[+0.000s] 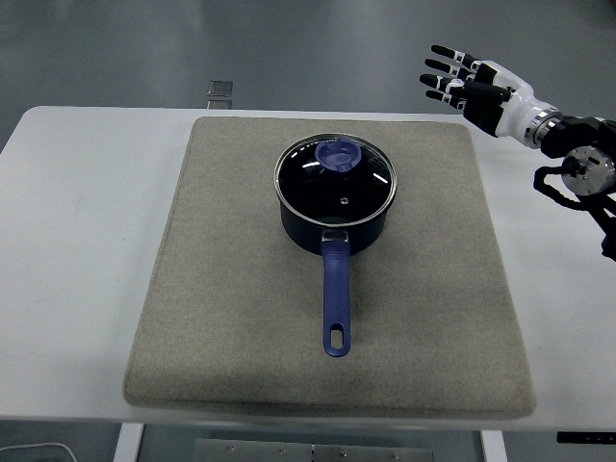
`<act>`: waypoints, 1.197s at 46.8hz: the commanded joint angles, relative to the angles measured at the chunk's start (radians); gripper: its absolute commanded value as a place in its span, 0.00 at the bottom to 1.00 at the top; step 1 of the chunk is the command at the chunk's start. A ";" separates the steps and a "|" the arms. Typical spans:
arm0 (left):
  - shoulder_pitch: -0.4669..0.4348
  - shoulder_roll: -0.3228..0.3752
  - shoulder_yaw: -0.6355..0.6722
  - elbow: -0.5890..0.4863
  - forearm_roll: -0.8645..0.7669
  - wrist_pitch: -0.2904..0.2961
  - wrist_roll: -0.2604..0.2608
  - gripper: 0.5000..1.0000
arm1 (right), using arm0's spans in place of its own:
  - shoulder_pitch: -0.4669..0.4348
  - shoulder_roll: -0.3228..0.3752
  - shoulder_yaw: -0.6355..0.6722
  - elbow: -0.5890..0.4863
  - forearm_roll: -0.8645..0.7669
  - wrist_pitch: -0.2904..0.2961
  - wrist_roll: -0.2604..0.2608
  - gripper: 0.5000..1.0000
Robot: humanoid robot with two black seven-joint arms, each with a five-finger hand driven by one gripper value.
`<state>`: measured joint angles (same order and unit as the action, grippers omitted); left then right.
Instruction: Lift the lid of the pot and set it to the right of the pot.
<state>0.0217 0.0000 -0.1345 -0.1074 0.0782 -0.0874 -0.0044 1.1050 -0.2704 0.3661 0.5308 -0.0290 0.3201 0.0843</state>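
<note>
Overhead, the scene reads as follows.
Table: a white table [77, 241] carries a grey mat [231, 356] that covers most of its middle, reaching from near the far edge to near the near edge.
Pot: a dark pot [332, 221] stands upright on the far half of the mat, about midway between its left and right edges; its blue handle [336, 303] points toward the near edge.
Lid: the glass pot lid [335, 180] sits closed on the pot, its blue knob [339, 154] toward the far side.
Right hand: the right hand [472, 89] hovers above the far right corner of the mat, well apart from the pot, fingers [445, 50] spread and straight, holding nothing.
Beyond the table: a small metal piece [220, 92] shows on the floor past the far edge.
</note>
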 commanded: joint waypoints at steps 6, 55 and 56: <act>0.001 0.000 0.001 0.000 0.000 0.000 0.000 1.00 | -0.001 -0.003 0.001 -0.002 0.001 0.002 0.000 0.87; 0.001 0.000 0.001 0.000 0.000 0.000 0.000 1.00 | 0.007 -0.003 -0.015 -0.009 -0.063 0.001 0.003 0.87; 0.001 0.000 0.001 0.000 0.000 0.000 0.000 1.00 | 0.007 -0.003 -0.015 -0.006 -0.072 0.001 0.006 0.87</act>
<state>0.0222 0.0000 -0.1335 -0.1074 0.0782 -0.0874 -0.0046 1.1090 -0.2729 0.3499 0.5201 -0.0726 0.3206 0.0849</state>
